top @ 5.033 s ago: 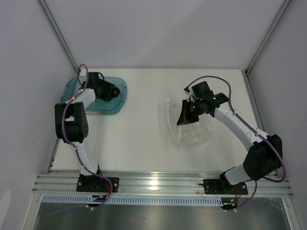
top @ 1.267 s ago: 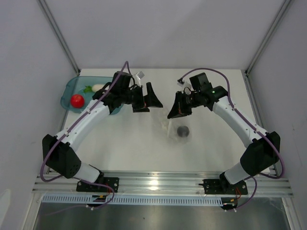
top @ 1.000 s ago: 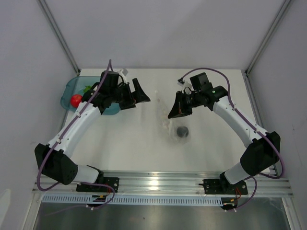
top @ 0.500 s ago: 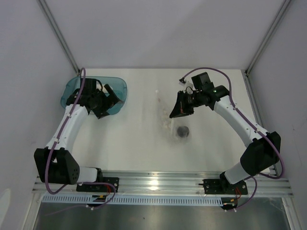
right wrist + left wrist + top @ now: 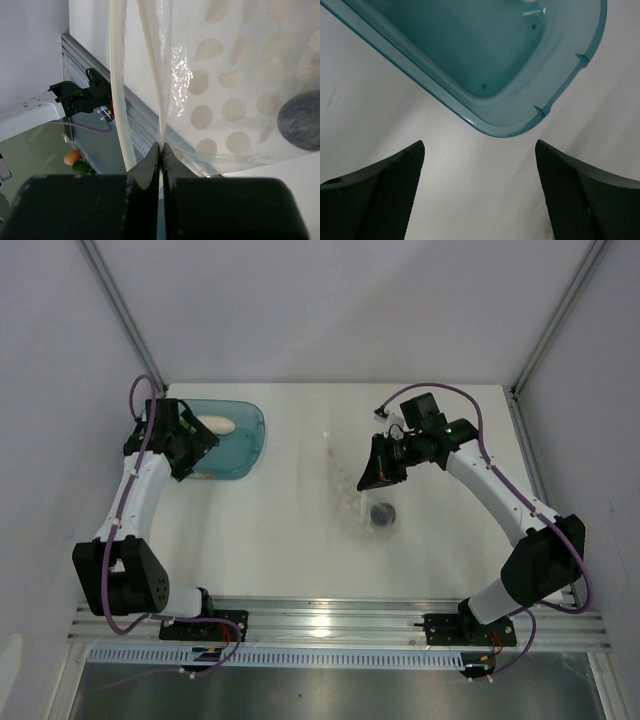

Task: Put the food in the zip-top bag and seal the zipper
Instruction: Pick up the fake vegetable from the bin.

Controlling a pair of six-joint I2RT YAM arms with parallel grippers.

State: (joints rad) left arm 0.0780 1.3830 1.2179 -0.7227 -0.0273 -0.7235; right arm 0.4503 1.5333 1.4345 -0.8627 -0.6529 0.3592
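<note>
Left pincer (image 5: 185,447) (image 5: 480,200) hangs wide open at the edge of the teal tray (image 5: 252,435) (image 5: 510,131), and the white radish (image 5: 215,425) lies inside the tray. Well right of the tray, high above the counter (image 5: 290,550), the right pincer (image 5: 372,478) (image 5: 161,150) is clamped on the zip-top bag (image 5: 352,495) (image 5: 225,75) at its edge. The dark round piece (image 5: 380,513) (image 5: 302,120) sits inside the bag.
</note>
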